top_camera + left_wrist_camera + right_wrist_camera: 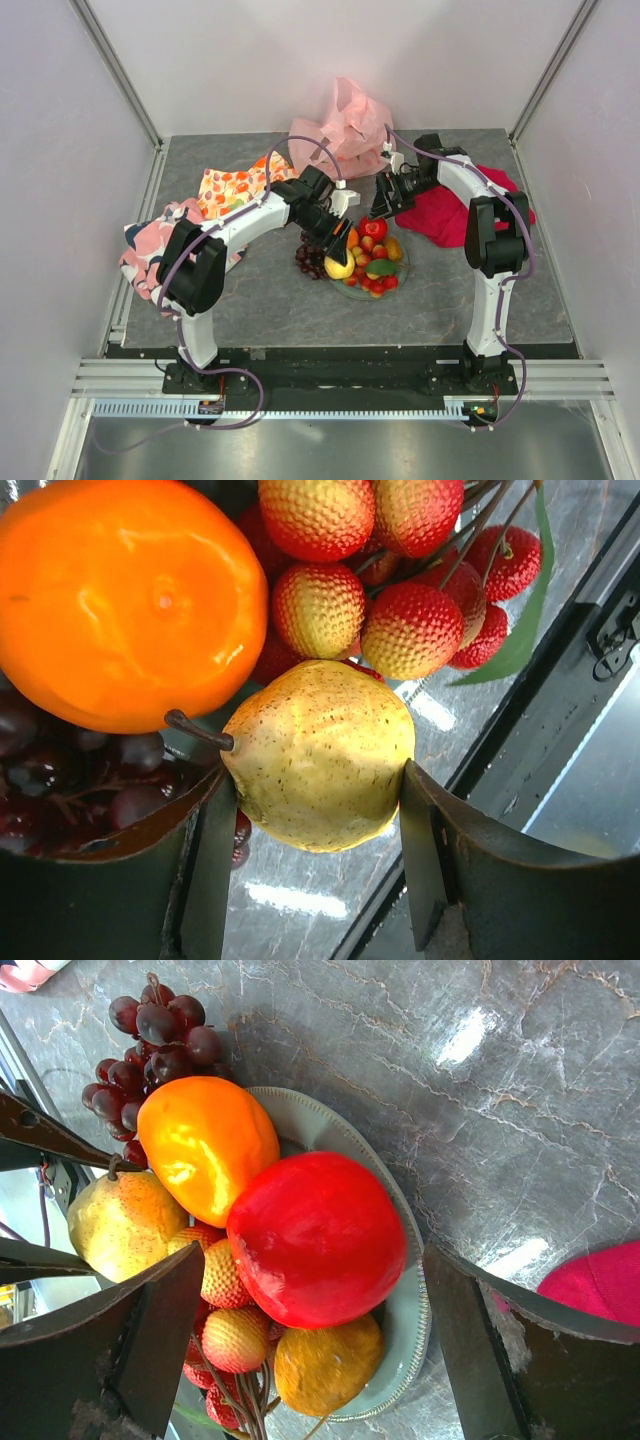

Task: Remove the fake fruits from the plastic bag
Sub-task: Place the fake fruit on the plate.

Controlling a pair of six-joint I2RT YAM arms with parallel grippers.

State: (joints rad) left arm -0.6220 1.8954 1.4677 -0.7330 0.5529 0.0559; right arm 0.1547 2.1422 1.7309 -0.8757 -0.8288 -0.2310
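Far left on the grey stone-look table (250,310), a pink-and-navy patterned cloth (150,240) and an orange-and-white fruit-printed cloth (235,185) lie in a heap. Now the left gripper (312,785): closed in on the speckled yellow plastic pear (310,740), a finger pressing each side! Dark purple plastic grapes (150,1040) sit just left of the pale round plate (412,1345), where a glossy orange (205,1140), bumpy red-yellow lychees (410,630) and a shiny red apple (315,1235) crowd together. The right gripper (312,1260) hangs spread wide over that apple, holding nothing. The crinkly pale-pink plastic bag (345,125) slumps at the far edge, a solid red cloth (455,215) to the right
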